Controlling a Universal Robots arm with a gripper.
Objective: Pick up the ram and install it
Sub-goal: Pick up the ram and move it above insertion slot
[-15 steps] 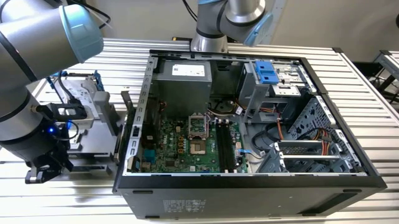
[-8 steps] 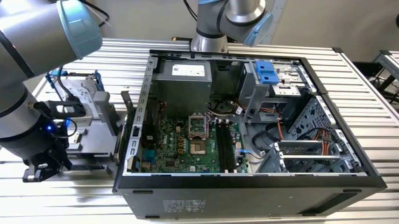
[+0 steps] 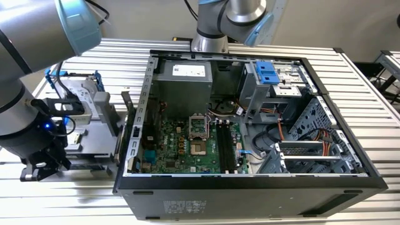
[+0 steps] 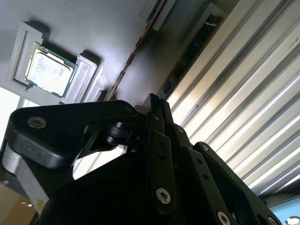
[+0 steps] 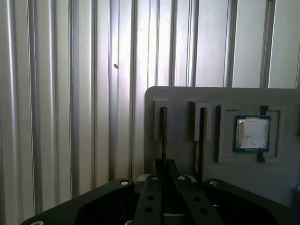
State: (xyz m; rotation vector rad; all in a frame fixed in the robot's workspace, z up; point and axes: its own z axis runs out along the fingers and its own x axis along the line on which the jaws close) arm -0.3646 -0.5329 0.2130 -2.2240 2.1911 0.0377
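Observation:
In the first wrist view a grey holder (image 5: pixel 183 96) carries two dark sticks standing on edge in narrow slots. The ram (image 5: pixel 163 133) is the one in line with my gripper (image 5: pixel 165 171), whose fingers sit tight together on its near end while it still stands in its slot. A second stick (image 5: pixel 201 136) stands in the neighbouring slot. The second wrist view shows the ram's thin edge (image 4: pixel 133 56) running to my gripper (image 4: pixel 152 105). In the exterior view my gripper (image 3: pixel 37 171) is low at the left, over the holder (image 3: pixel 93 136), beside the open computer case (image 3: pixel 250 187).
A processor chip (image 5: pixel 252 133) lies in a square recess of the holder, beyond the second stick. Inside the case, the black memory slots (image 3: pixel 228 145) run along the green motherboard (image 3: pixel 181 150). A drive cage with a blue bracket (image 3: pixel 267 72) stands at the back. The table (image 3: pixel 368 84) is ribbed metal.

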